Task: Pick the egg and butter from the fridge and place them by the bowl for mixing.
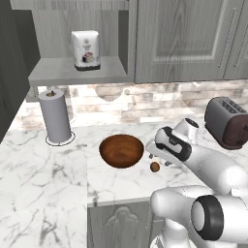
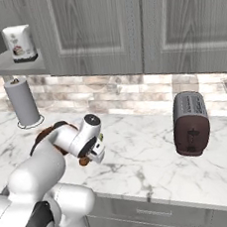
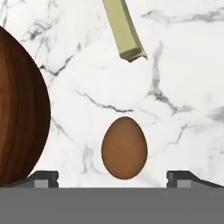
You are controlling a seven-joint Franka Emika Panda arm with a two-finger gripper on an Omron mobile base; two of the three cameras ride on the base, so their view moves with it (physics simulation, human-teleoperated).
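Spread wide and empty, the dark two-finger claw (image 3: 112, 179) hangs over the small brown oval egg (image 3: 124, 148), which lies on the white marble counter (image 3: 175, 78) beside the glossy reddish-brown wooden bowl (image 3: 19, 109). Beyond it lies the pale yellowish butter stick (image 3: 124, 30). Brittle, smooth and prone to roll, the egg likely wants gentle pressure across its widest middle.

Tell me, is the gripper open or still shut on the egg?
Open. In the hand view the fingertips stand wide apart, and the egg lies free on the counter between them.
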